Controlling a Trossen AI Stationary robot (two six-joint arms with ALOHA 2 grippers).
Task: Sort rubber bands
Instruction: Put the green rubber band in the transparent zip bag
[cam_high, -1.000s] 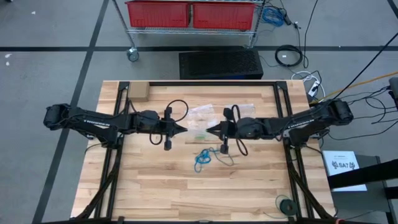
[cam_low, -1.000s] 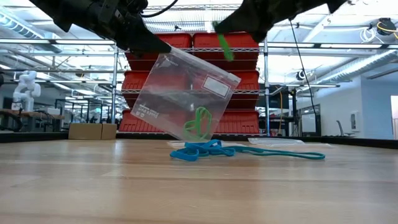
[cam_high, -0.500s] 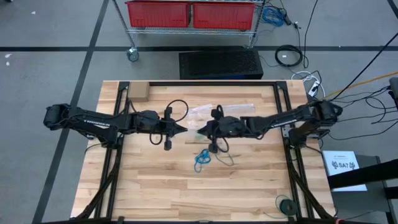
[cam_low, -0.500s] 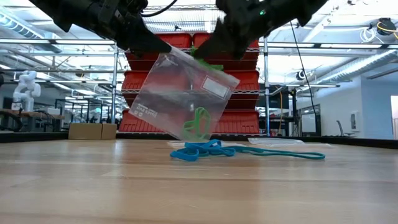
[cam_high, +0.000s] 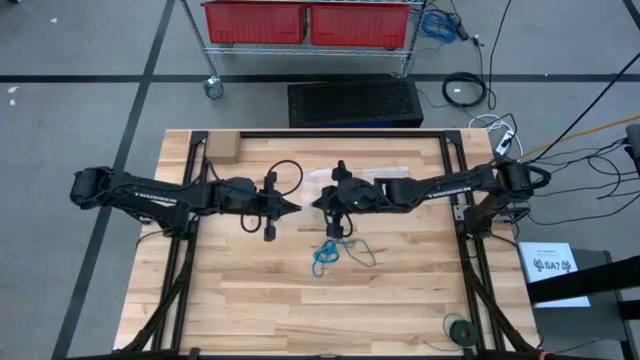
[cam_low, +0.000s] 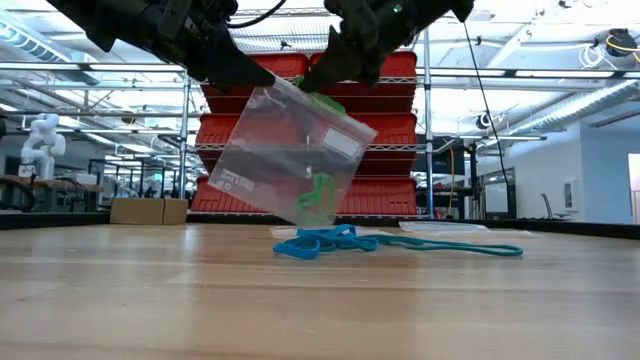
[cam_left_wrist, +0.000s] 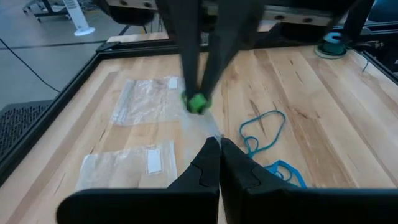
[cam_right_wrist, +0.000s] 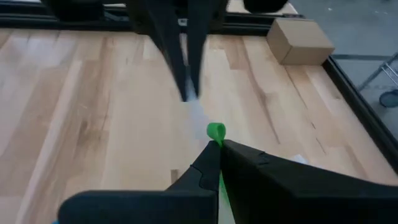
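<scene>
My left gripper (cam_low: 268, 78) is shut on a clear plastic bag (cam_low: 285, 150) that hangs over the table's middle with green rubber bands (cam_low: 318, 195) at its bottom. My right gripper (cam_low: 322, 92) is shut on another green rubber band (cam_right_wrist: 216, 132) and stands right at the bag's upper edge, tip to tip with my left gripper (cam_high: 298, 205). Blue rubber bands (cam_low: 318, 242) and a long teal one (cam_low: 455, 249) lie on the wood below. My left gripper pinches the bag's upper corner (cam_low: 272, 86) between its two fingers, slanting down from the table's left. The bag hangs tilted below the fingers, its low corner just over the blue bands. My right gripper pinches the green rubber band between its fingertips, a small loop (cam_left_wrist: 197, 102) sticking out past them. The fingers slant down from the table's right. The band is lifted clear of the table, at the bag's top edge (cam_low: 330, 103).
Two more clear bags (cam_left_wrist: 146, 99) (cam_left_wrist: 127, 165) lie flat on the table toward its far side. A cardboard box (cam_right_wrist: 298, 37) sits at the far left corner. Red bins (cam_high: 305, 22) on a wire cart stand beyond the far edge.
My right gripper has moved toward the table's left, up to my left gripper, and tipped further down, carrying the green band to the bag's top edge. The bag has swung a little and the green bands inside have shifted.
</scene>
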